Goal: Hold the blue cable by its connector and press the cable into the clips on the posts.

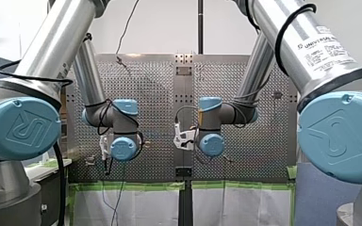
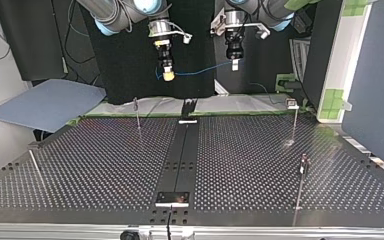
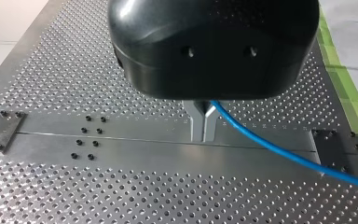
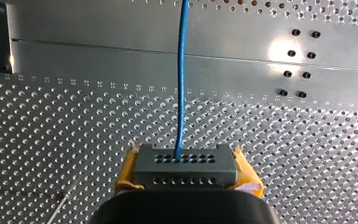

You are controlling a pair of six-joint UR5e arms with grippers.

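- Right pincer (image 2: 168,74): yours, hanging high above the far edge of the bench (image 2: 105,165). Its yellow pads (image 4: 127,170) are clamped on the connector.
- Connector (image 4: 185,165): a dark grey block with rows of small holes. It is held crosswise between the pads, so the cable leaves straight ahead and the plug end probably cannot twist.
- Blue cable (image 2: 205,69): it runs through the air from the connector to your left pincer with a slight sag. It is well above the bench and apart from every post, and none of it sits in a clip. Past the left pincer the free length trails away beside it.
- Left pincer (image 3: 203,126): black body, with metal fingers closed together on the cable close to their roots. This looks like a guiding grip, keeping a short, controlled span between the two arms for you to lay over a clip.
- Posts: thin uprights on the bench.
  - One stands far at the top view's left (image 2: 138,117).
  - One stands far at its right (image 2: 294,122).
  - One stands nearer at its right (image 2: 301,185).
  - Each carries a small clip on top, too small to show which way it opens.
- Status, as a judgement: the cable is gripped at both ends of the span, and pressing is not yet begun. You would need to lower the span onto a first clip.
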